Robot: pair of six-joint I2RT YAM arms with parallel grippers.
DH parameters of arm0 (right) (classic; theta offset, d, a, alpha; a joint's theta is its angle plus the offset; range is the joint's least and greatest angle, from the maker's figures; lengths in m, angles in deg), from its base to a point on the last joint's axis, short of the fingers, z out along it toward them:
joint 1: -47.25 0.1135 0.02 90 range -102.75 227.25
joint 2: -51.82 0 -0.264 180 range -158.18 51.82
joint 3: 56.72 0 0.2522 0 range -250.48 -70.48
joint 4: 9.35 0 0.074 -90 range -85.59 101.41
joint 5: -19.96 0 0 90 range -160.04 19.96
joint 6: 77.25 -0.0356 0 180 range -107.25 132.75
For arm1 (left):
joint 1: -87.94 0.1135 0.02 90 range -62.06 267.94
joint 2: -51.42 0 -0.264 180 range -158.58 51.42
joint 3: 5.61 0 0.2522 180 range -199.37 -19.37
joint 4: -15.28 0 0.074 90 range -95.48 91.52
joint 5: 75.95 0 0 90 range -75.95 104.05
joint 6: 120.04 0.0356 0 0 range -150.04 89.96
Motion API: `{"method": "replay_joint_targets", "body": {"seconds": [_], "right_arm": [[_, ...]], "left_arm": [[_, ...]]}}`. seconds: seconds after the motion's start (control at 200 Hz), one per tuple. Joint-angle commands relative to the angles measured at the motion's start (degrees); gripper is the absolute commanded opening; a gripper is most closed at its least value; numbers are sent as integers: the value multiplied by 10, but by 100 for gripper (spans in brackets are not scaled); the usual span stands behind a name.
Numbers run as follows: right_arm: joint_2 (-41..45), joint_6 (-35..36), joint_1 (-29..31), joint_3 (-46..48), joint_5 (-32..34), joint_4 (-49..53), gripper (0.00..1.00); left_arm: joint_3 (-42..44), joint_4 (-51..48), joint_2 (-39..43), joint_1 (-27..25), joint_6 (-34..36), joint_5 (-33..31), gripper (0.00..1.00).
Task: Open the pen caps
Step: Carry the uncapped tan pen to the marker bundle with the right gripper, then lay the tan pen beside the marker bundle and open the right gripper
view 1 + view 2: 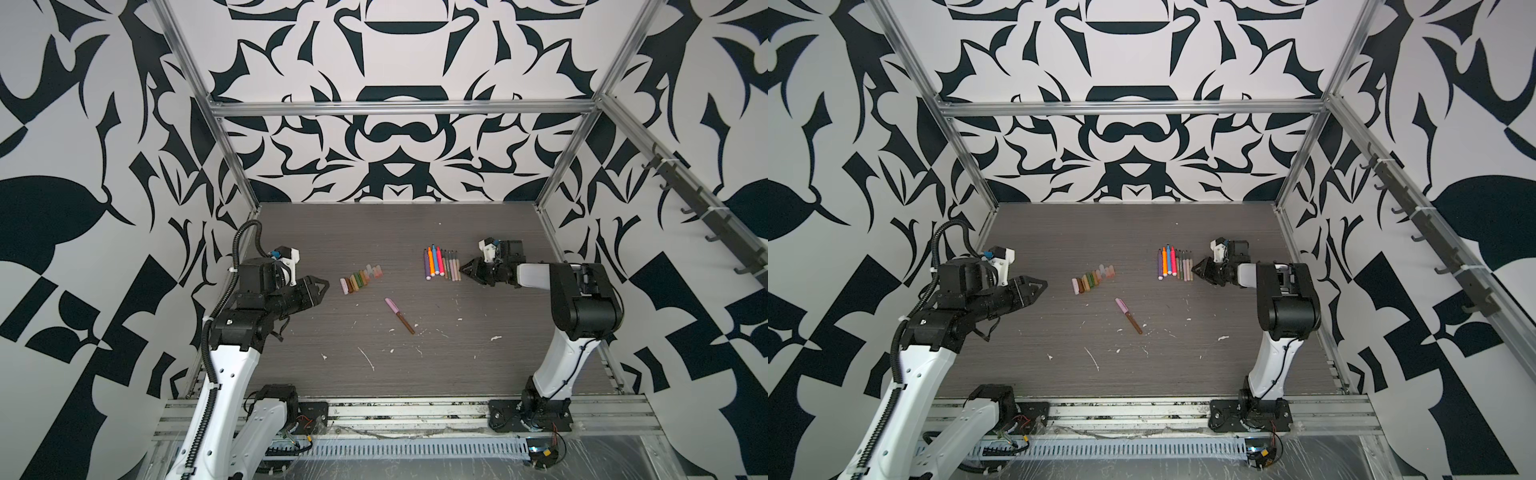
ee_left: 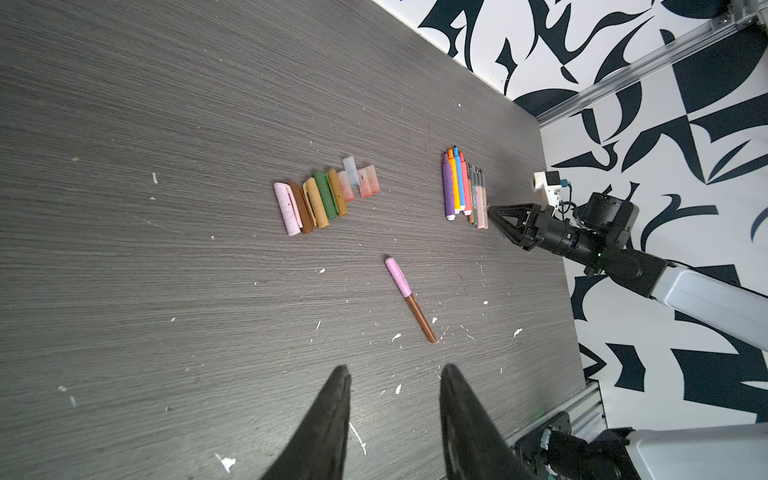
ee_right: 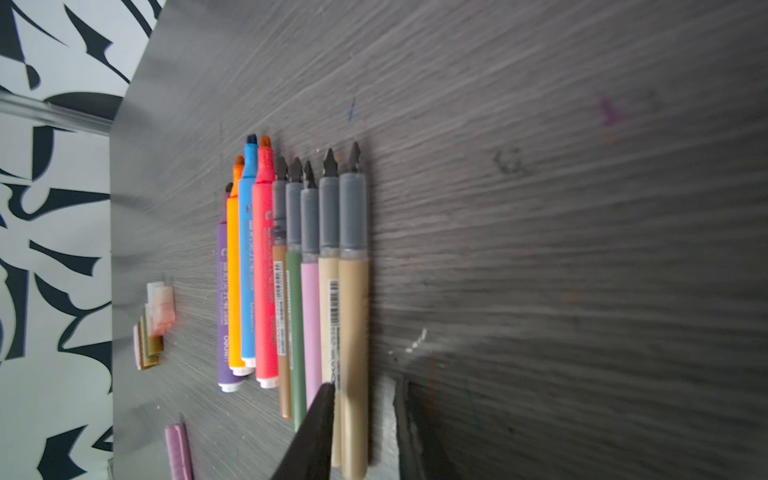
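Several pen caps (image 1: 360, 279) (image 2: 326, 199) lie side by side in a row at the table's middle left. Several uncapped pens (image 1: 442, 264) (image 3: 291, 270) lie in a row at the middle right. Alone nearer the front lies one brown pen with a lilac cap on it (image 1: 400, 316) (image 2: 409, 299). My right gripper (image 1: 463, 267) (image 3: 365, 384) is low at the right end of the pen row. Its jaws stand apart around the rear end of the outermost tan pen (image 3: 353, 311), with a gap on one side. Left of the caps, my left gripper (image 1: 326, 286) (image 2: 392, 372) hovers open and empty.
White flecks of debris (image 1: 368, 359) are scattered over the grey wood-grain table (image 1: 332, 232), mostly toward the front. Aluminium frame posts and patterned walls close in the sides and back. A metal rail (image 1: 415, 409) with both arm bases runs along the front edge.
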Motion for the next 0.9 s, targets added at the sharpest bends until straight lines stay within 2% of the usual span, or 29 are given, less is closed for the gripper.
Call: {"method": "replay_joint_targets", "body": {"seconds": [0.0, 0.475, 0.67, 0.895], "right_arm": [[-5, 3, 1, -2, 17, 20, 30], [-15, 2, 1, -11, 17, 31, 28], [-29, 2, 1, -28, 13, 49, 20], [-41, 4, 1, -41, 5, 62, 15]], "left_arm": [[4, -7, 7, 2, 10, -4, 39], [5, -6, 3, 2, 8, -4, 38], [5, -5, 1, 2, 9, -3, 38], [5, -5, -1, 3, 8, -2, 38]]}}
